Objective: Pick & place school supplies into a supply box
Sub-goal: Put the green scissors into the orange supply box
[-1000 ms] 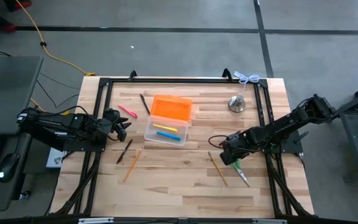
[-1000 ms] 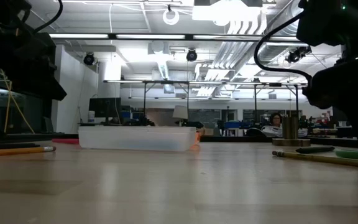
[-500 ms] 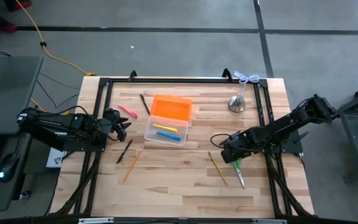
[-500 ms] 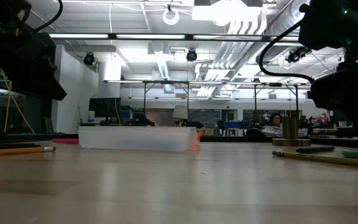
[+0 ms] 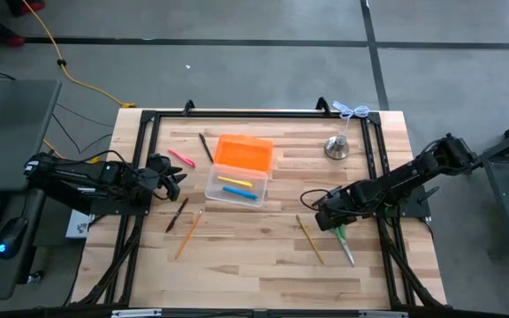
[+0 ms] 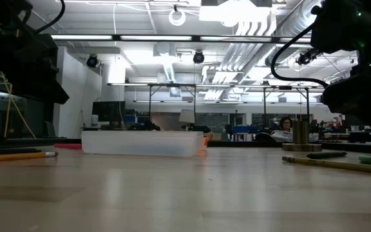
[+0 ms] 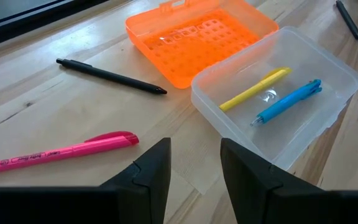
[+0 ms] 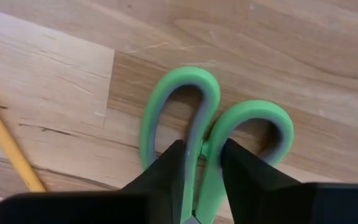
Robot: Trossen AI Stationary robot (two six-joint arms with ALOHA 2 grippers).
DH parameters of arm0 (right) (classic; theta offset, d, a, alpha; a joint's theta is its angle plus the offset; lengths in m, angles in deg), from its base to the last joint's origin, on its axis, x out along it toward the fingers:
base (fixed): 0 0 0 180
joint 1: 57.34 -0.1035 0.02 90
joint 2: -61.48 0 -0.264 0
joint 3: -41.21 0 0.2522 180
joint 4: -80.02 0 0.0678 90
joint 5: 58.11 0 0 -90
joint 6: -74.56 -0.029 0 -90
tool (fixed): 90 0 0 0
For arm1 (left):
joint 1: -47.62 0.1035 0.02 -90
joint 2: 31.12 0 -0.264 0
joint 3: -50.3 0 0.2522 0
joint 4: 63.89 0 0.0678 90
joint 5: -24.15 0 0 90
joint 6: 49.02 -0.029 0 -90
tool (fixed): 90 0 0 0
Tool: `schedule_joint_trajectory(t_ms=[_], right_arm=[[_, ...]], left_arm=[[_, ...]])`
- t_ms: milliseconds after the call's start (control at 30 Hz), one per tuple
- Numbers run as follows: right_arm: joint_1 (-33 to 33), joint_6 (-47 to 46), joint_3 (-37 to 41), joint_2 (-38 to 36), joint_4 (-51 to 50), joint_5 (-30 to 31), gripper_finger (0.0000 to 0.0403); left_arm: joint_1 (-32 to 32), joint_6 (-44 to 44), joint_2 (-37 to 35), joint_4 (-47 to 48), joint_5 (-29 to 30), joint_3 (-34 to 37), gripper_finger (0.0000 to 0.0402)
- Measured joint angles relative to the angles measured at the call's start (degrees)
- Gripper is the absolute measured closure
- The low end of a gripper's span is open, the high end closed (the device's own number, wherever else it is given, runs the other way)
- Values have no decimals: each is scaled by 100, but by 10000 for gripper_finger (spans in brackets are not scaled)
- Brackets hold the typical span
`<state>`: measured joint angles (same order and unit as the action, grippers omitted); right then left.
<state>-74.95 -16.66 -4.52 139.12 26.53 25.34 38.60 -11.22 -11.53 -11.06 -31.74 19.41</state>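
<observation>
The green-handled scissors (image 8: 182, 73) lie flat on the wood at the table's right, blades (image 5: 347, 252) toward the near edge. My right gripper (image 5: 331, 221) stands over their handles, pointing down and shut on them. The clear supply box (image 5: 235, 188) sits mid-table with its orange lid (image 5: 243, 152) lying open behind it; a yellow pen (image 7: 255, 88) and a blue pen (image 7: 288, 101) lie inside. My left gripper (image 7: 194, 171) hovers open at the table's left, near a pink highlighter (image 7: 61, 151), touching nothing. My right gripper pinches the scissors where the two green handle loops meet (image 8: 202, 146), one finger (image 8: 166, 180) on either outer side of that junction. The fingers come from above, pointing down. The scissors lie flat on the table.
A yellow pencil (image 5: 309, 238) lies just left of the scissors. A black pen (image 5: 206, 147) lies beside the lid; a dark pen (image 5: 177, 214) and a wooden pencil (image 5: 188, 231) lie near the left. A silver bell-shaped object (image 5: 337, 147) stands at the far right.
My right gripper has stayed over the scissors' handles and rolled slightly about its own axis. The scissors' blade end swung a little toward the left on the table and then back.
</observation>
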Motion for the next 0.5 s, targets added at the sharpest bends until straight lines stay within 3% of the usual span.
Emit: schedule_joint_trajectory(t_ms=[500], right_arm=[[0, -2, -101, 8, -58, -47, 347]], left_arm=[[1, -1, -1, 4, 1, 0, 231]])
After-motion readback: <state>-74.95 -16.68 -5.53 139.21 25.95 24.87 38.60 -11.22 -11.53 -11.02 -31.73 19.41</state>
